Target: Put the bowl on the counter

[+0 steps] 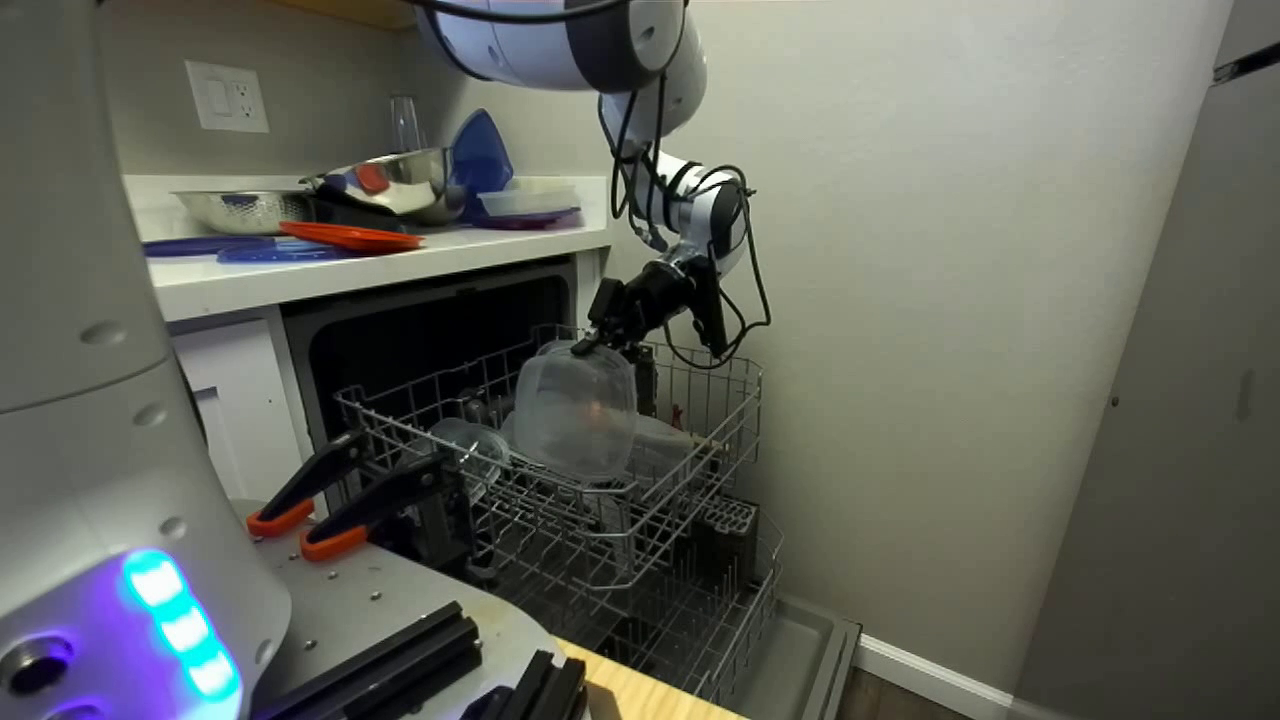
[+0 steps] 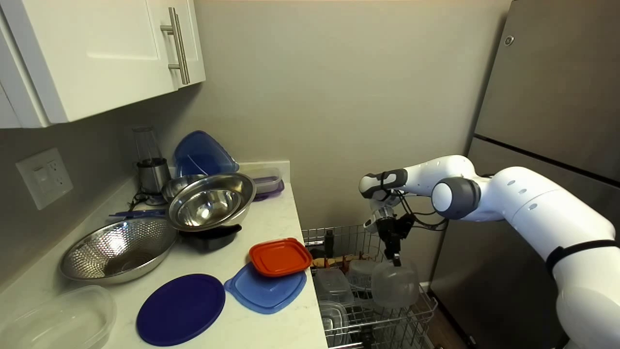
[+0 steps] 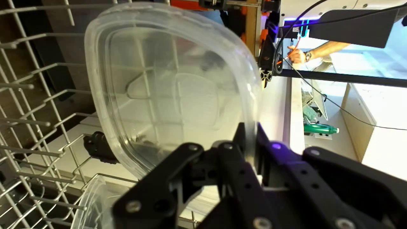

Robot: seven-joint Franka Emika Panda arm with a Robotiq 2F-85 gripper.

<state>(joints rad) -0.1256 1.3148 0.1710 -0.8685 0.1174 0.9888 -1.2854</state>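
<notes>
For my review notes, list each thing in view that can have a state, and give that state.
Clear bowl: gripped, tipped on its side
Claw: shut on the bowl's rim
Counter: partly covered
Large steel bowl: tilted
Red lid: overlapping the light blue lid
Dishwasher door: lowered open
Upper rack: pulled out, loaded
Lower rack: pulled out
Wall cabinet: closed
Fridge: looks closed
Base lights: lit
</notes>
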